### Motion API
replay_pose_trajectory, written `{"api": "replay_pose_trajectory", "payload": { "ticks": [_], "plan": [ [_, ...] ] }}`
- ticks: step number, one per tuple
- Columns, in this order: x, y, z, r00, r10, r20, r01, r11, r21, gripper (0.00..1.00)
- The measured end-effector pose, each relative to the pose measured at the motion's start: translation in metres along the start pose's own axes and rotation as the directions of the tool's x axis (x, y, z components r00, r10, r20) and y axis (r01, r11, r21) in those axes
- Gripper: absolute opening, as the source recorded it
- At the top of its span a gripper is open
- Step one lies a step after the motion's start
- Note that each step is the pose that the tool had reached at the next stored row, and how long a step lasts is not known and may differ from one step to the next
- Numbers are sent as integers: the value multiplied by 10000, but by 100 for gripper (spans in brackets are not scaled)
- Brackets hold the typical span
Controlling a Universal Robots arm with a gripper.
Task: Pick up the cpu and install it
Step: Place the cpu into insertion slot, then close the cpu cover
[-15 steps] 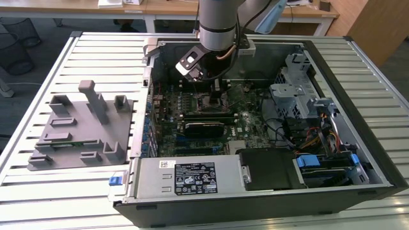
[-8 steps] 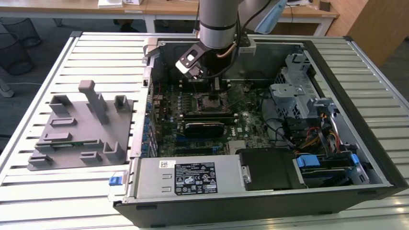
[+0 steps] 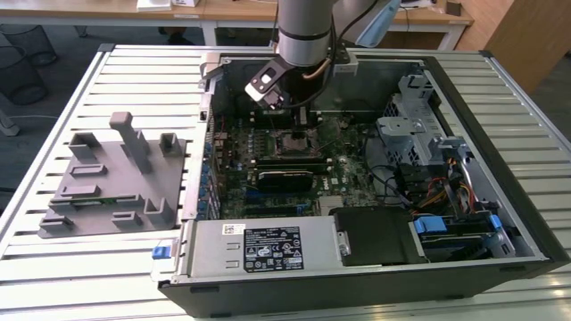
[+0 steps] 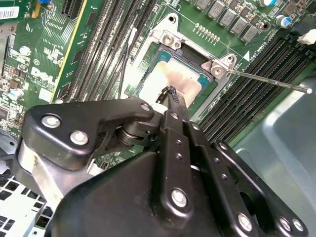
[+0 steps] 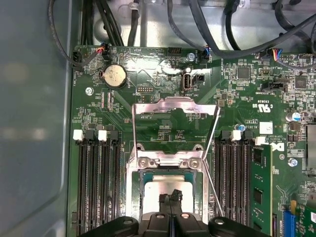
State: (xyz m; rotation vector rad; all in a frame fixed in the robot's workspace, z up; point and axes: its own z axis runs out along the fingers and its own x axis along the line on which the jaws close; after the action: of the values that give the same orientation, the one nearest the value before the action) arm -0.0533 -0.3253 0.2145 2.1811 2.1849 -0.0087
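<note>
The cpu (image 5: 152, 190) lies flat in the socket (image 5: 168, 161) in the board's (image 5: 163, 74) far half, its plate (image 5: 175, 104) swung open to bare it, while the pincer (image 5: 170, 197), tips together, sits at its middle, seemingly seating it.

cpu (image 5: 170, 183) in socket (image 5: 168, 161), claw (image 5: 171, 197) above

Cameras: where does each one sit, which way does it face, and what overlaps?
Exterior view: off the arm, high, looking down into the open computer case; the arm reaches in above the motherboard.
Second wrist view: on the wrist, looking along the shut pincer onto the cpu inside the socket frame.
First wrist view: on the wrist, facing the motherboard squarely; pincer tips over the cpu.
Shared: both wrist views show pincer, cpu, socket frame.
</note>
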Motion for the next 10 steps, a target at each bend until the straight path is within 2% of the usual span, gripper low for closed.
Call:
{"api": "replay_pose_trajectory", "payload": {
  "ticks": [10],
  "plan": [
    [-3, 4, -96, 10000, 1, 1, -1, 10000, -2, 11]
  ]
}}
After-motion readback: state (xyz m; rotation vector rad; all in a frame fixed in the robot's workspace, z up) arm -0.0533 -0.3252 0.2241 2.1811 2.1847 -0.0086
